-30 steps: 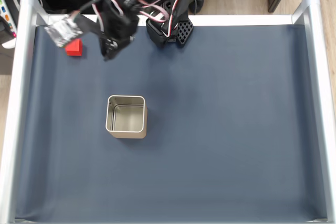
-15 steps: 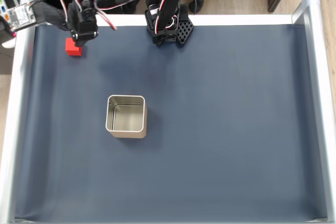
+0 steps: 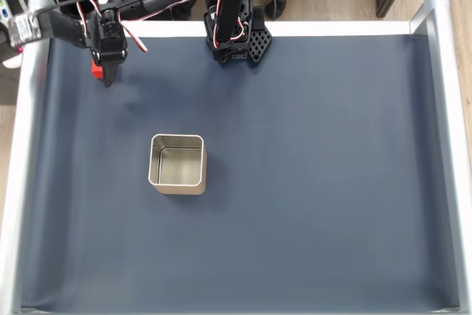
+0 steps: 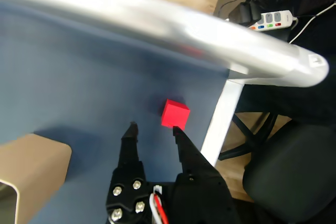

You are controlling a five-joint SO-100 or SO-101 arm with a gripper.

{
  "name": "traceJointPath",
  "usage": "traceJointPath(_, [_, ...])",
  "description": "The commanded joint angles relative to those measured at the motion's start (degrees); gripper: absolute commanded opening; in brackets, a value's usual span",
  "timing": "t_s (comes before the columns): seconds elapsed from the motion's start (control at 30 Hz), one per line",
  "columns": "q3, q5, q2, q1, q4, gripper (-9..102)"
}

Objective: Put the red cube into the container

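Observation:
The red cube (image 3: pixel 95 70) sits at the far left corner of the dark blue mat, partly covered by the arm in the fixed view. My gripper (image 3: pixel 108 79) hangs right over it, touching or nearly so. In the wrist view the gripper (image 4: pixel 154 128) is open with nothing between its black fingers, and the red cube (image 4: pixel 175 114) lies just beyond the right fingertip (image 4: pixel 177 132), slightly right of the gap. The container (image 3: pixel 177 164), a square silver tin, stands open and empty near the mat's middle left; its corner (image 4: pixel 31 161) shows at lower left in the wrist view.
Aluminium rails frame the mat: the left rail (image 3: pixel 28 145) runs close by the cube, and a rail (image 4: pixel 157 24) crosses just behind it. The arm's base (image 3: pixel 237 35) stands at the back edge. A power strip (image 4: pixel 268 19) and a chair (image 4: pixel 294 177) lie beyond the table.
The arm has swung left and stretched out toward the corner, bringing the gripper down over the red cube. The cube and tin have stayed put.

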Motion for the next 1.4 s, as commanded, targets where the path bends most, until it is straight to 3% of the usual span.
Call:
traceJointPath(0.0, [0.7, -0.5, 0.0, 1.9, -3.1, 27])
traceJointPath(0.7, [10.5, -2.5, -6.1, 6.0, -23.0, 29])
traceJointPath(1.0, [10.8, -3.3, -8.4, 7.6, -27.9, 28])
traceJointPath(1.37, [11.0, -4.1, -8.3, 7.3, -28.1, 3])
